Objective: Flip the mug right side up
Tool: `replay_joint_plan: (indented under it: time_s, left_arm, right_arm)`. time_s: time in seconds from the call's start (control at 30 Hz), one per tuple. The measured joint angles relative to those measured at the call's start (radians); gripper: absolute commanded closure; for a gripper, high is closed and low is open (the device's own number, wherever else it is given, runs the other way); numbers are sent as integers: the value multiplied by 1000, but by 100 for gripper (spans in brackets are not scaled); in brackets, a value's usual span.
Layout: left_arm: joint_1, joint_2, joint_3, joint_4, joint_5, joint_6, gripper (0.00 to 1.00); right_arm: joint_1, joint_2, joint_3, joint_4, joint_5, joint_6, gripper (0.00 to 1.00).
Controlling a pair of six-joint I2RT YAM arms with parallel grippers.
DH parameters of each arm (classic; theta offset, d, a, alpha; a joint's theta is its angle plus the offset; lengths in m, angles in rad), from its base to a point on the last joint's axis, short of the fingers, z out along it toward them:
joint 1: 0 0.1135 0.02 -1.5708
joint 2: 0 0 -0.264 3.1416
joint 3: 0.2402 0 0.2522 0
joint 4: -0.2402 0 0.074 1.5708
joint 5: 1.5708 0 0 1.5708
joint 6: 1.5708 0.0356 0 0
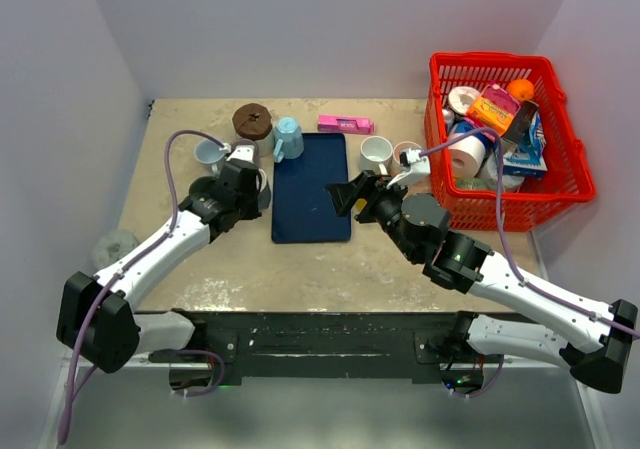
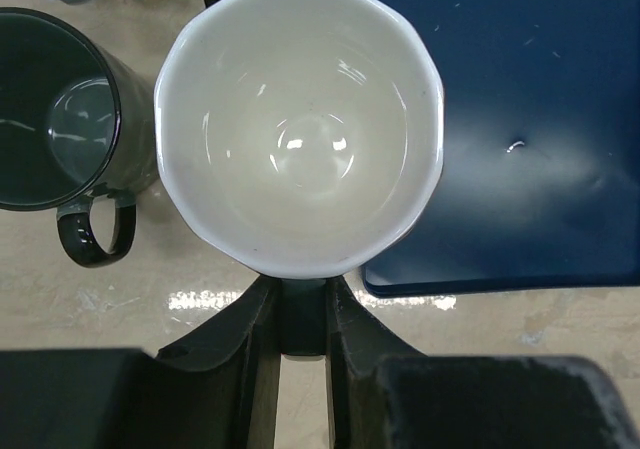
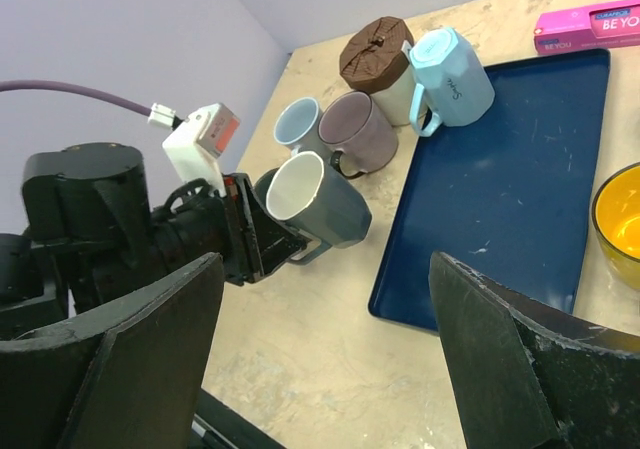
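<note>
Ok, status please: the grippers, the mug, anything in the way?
Left gripper shut on grey mug by handle. Right gripper open, empty. Mug tilted, not yet upright. Black mug close beside it.

The left wrist view crops the dark mug (image 2: 55, 119).

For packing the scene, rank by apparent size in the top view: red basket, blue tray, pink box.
Largest: red basket. Then blue tray. Smallest by far: pink box.
</note>
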Motion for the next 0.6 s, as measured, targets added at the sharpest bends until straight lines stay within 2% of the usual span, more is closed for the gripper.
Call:
replay_joint_plan:
  time_s: [0.6]
  left_arm:
    - [72,145,-3,41,-21,-3,100]
  right_arm:
    - [0,-1,-7,-8,16,-1,14]
